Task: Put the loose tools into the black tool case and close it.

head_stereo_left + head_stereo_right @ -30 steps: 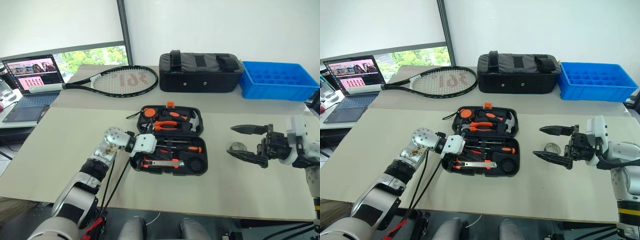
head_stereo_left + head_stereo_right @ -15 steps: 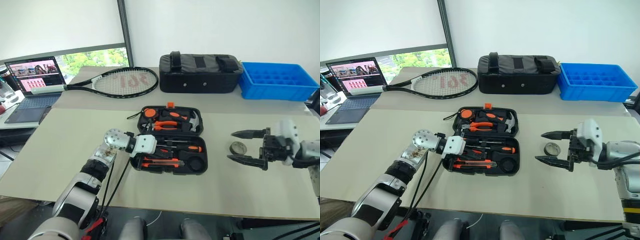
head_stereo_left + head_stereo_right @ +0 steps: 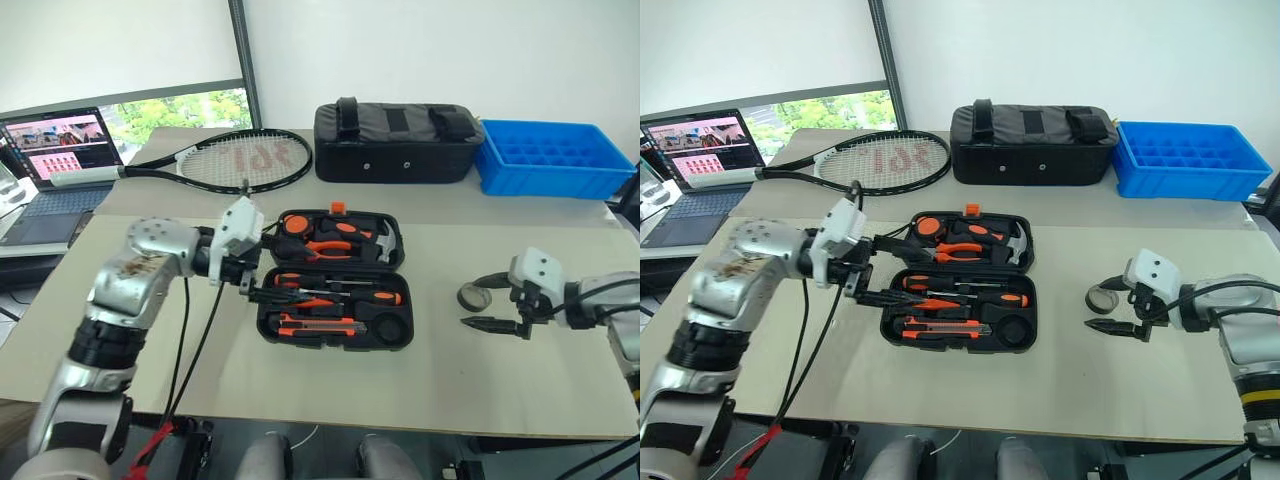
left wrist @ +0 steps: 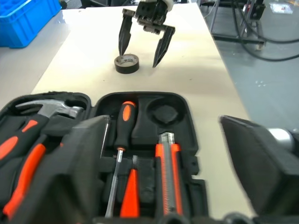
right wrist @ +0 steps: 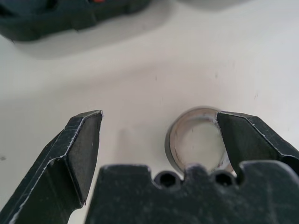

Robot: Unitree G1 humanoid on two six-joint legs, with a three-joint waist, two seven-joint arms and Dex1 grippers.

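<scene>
While the flat hinged black plastic tool case [image 3: 335,280] lies open on the beige table [image 3: 150,330], its lid half toward the back holds a hammer [image 3: 385,240] and orange-handled pliers [image 3: 335,250], and its front half holds an orange-and-black handled screwdriver [image 3: 375,297], a slim orange pointed tool [image 4: 130,196] and an orange-black utility knife [image 3: 320,324], all seated in the moulded slots. A round recess [image 4: 163,112] at the near right corner of the front half stands unfilled. The small orange latch [image 3: 338,208] shows at the far edge of the lid. The left gripper [image 3: 262,268] hangs above the case's left edge with its two black fingers spread wide and nothing between them, pointing across the case toward the right. The small dark tape roll [image 3: 474,296] lies flat on the table well to the right of the case. The right gripper [image 3: 492,300] is low over the table at the roll, its fingers parted wide; in the right wrist view one finger [image 5: 254,137] stands just beside the roll's rim and the other [image 5: 77,149] is well off to the far side, so the roll sits off-centre in the gap and is not gripped. At the back of the table lie a tennis racket [image 3: 230,162], a bigger black fabric bag [image 3: 398,142] and a blue plastic tray [image 3: 550,160], with an open laptop [image 3: 50,160] on the far left.
</scene>
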